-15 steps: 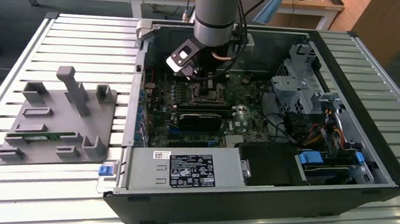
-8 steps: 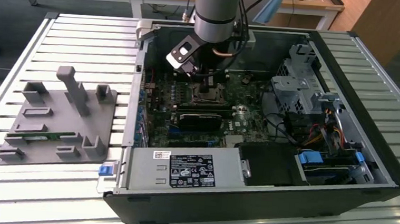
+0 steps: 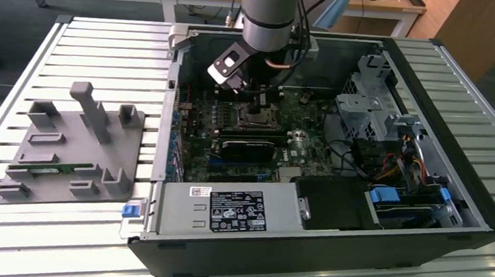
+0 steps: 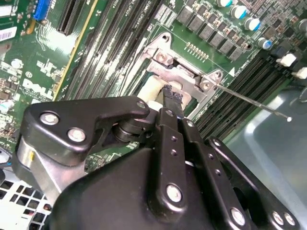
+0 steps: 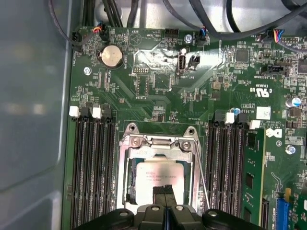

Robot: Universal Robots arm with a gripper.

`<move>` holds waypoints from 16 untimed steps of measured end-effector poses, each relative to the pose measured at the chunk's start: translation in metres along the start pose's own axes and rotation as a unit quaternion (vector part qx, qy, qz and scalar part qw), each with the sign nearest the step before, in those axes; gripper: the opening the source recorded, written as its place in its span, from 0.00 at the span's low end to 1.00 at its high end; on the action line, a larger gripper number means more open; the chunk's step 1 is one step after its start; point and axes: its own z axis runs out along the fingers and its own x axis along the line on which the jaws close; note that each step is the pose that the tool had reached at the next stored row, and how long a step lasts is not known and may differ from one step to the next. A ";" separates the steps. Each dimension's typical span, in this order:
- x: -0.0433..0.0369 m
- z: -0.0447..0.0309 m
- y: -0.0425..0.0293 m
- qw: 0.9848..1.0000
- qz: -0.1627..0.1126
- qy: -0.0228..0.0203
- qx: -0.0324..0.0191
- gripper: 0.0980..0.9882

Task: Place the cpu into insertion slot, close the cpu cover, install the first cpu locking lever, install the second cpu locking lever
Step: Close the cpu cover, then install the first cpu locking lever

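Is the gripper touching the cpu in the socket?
Cannot tell. In the first wrist view the shut gripper overlaps the cpu, seen from above along the fingers, so neither a contact nor a gap beneath the tip is plain.

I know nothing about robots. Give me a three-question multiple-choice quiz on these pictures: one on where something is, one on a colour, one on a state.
1. Where is the cpu? A outside the computer; B in the socket on the board; C held in the air.
2. The circuit board is: A red; B blue; C green.
3. The jaws of the gripper are: A shut; B wide open; C clamped on a cable.
Answers: B, its silvery top shows inside the socket; C, green lies all around the socket; A, the two tips meet over the cpu.
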 end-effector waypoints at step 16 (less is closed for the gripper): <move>-0.0002 -0.0013 0.0086 1.000 0.000 0.000 0.000 0.01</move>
